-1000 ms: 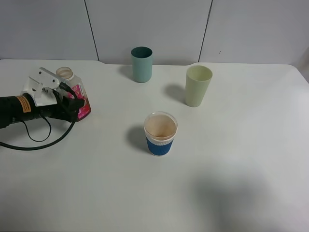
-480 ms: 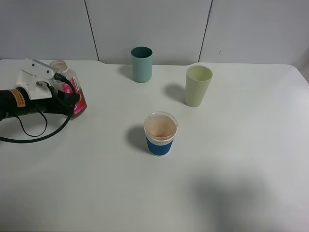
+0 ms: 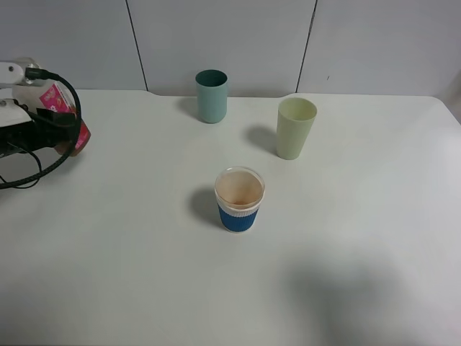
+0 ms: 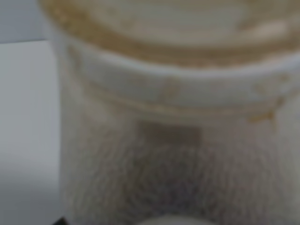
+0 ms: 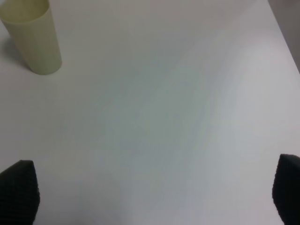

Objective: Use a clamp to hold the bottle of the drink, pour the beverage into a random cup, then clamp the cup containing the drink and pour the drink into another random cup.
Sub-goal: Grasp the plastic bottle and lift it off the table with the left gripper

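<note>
Left fingers [image 3: 52, 135]: closed on the bottle of the drink [image 3: 63, 109], black against its pink label.
Bottle position: held above the counter [image 3: 360, 238] at the far 9 o'clock edge, well apart from all three cups. The left wrist view shows only its wide neck, blurred and close, with brownish residue. How far it tilts is hard to judge.
Right fingers [image 5: 18, 190]: spread wide with nothing between them. Only the two dark tips show, over bare counter, and this arm is out of the high view.
Cup containing the drink [image 3: 239, 200]: stands upright near the middle of the counter, blue sleeve round its lower half, a brownish tint inside.
Long axis: vertical, so a grip from the side across the sleeve looks right.
Another random cup [image 3: 295, 127]: pale green, upright, at about 1 o'clock from the blue-sleeved cup and apart from it.
Teal cup [image 3: 211, 96]: at about 11 o'clock from the blue-sleeved cup, near the back wall.
Key relation: the blue-sleeved cup lies at about 4 o'clock from the left fingers, a long way off.
Nearer arm: probably the right one. It is free, and its camera already sees the pale green cup, though not the blue-sleeved one.
Step in hand: the first pour appears finished; clamping the filled cup remains.
</note>
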{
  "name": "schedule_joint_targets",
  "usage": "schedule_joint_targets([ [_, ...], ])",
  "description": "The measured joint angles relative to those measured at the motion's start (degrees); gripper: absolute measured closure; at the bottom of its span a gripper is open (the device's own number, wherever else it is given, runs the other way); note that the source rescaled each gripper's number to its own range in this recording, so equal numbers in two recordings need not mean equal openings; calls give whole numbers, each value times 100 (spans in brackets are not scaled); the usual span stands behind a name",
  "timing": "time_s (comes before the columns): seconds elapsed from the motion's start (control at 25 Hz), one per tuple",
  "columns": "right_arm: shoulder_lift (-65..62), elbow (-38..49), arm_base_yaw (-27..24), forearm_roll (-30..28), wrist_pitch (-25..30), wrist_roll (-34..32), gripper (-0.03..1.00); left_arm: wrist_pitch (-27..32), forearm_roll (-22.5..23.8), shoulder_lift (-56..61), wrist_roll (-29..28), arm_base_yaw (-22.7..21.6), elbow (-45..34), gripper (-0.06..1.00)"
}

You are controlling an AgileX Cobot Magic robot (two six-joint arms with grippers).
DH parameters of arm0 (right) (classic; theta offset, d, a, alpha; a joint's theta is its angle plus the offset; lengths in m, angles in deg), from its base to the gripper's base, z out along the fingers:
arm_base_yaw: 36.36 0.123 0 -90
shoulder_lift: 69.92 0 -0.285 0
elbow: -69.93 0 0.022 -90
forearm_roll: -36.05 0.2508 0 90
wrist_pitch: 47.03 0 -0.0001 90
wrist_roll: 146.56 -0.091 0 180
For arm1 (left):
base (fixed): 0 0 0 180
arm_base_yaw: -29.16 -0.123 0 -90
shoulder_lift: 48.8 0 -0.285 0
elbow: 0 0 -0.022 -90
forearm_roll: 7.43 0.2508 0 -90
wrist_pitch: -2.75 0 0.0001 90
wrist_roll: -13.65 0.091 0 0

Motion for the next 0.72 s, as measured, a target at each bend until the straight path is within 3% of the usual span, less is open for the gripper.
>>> schedule_joint_targets([
  [0.28,0,0,0,0,0,0,-3,1231,-1230,842,232,0,-70,89],
  [0.4,0,0,0,0,0,0,-3,1740,-2111,1151,705,0,-70,89],
  [0.52,0,0,0,0,0,0,-3,2178,-2976,1371,1431,99,-70,89],
  [0.72,0,0,0,0,0,0,-3,2559,-4468,1548,3277,638,-70,89],
])
